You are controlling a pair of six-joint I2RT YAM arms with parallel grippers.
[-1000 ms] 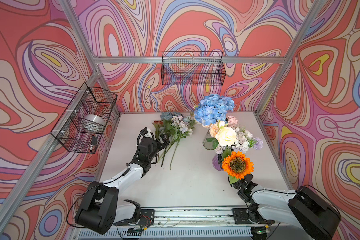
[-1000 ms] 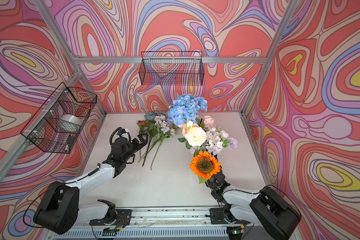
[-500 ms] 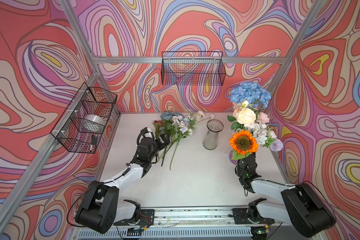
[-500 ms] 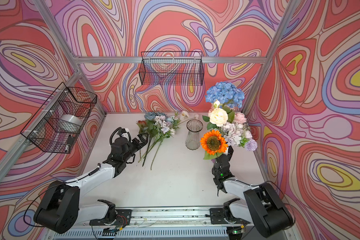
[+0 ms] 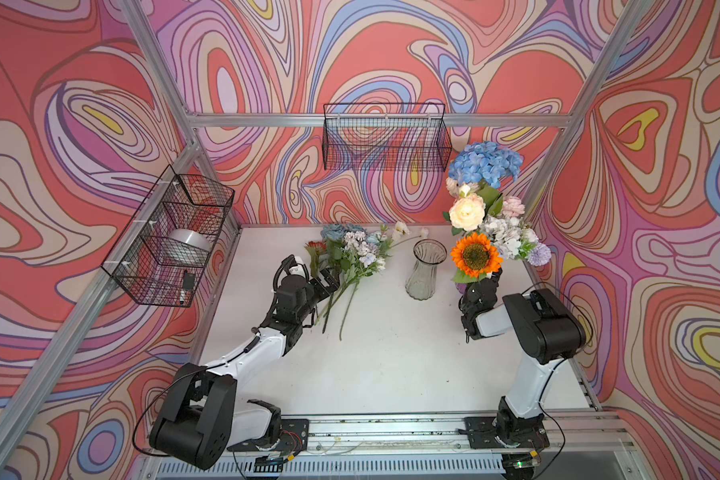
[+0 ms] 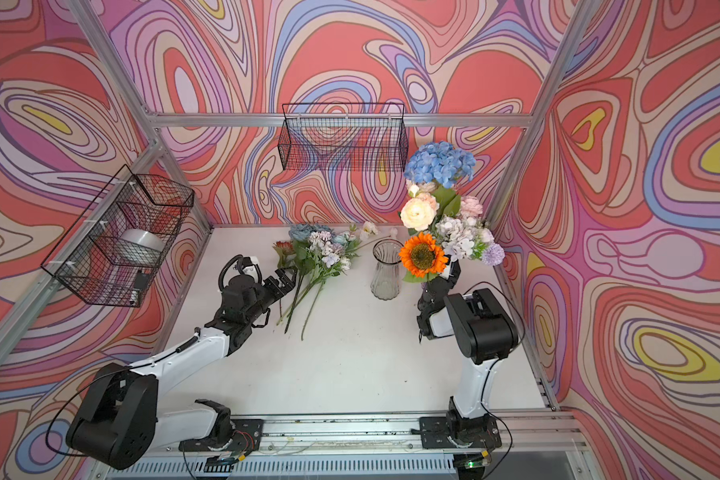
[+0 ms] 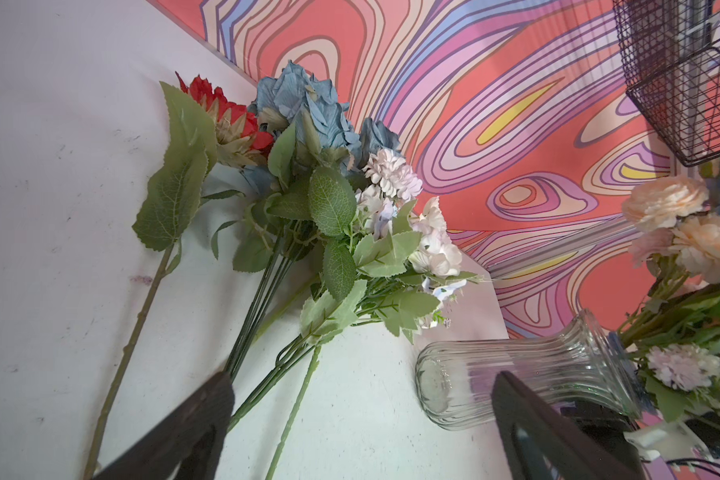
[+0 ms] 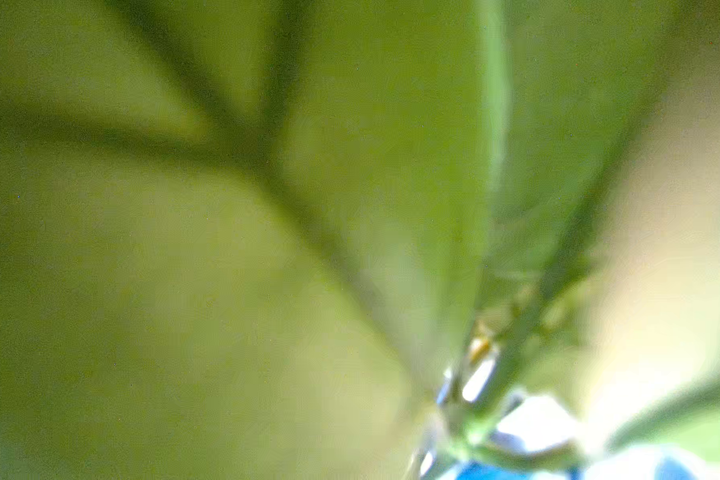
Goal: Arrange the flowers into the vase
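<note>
A clear ribbed glass vase (image 5: 427, 270) (image 6: 387, 270) (image 7: 528, 374) stands empty and upright at the back middle of the table. Just right of it my right gripper (image 5: 481, 286) (image 6: 437, 286) is shut on a purple vase holding a tall bunch of flowers: an orange sunflower (image 5: 476, 255), a cream rose (image 5: 467, 212) and a blue hydrangea (image 5: 485, 164) on top. Blurred green leaves fill the right wrist view. More flowers (image 5: 354, 253) (image 6: 321, 251) (image 7: 308, 199) lie left of the vase. My left gripper (image 5: 329, 280) (image 6: 285, 279) (image 7: 360, 380) is open over their stems, holding nothing.
A black wire basket (image 5: 387, 137) hangs on the back wall above the vase. Another wire basket (image 5: 171, 237) with a silver tin in it hangs on the left wall. A metal rail (image 5: 391, 428) runs along the table's front edge.
My right arm has swung the bunch from in front of the vase to its right side and stood it upright, which uncovers the vase. The left arm has not moved.
</note>
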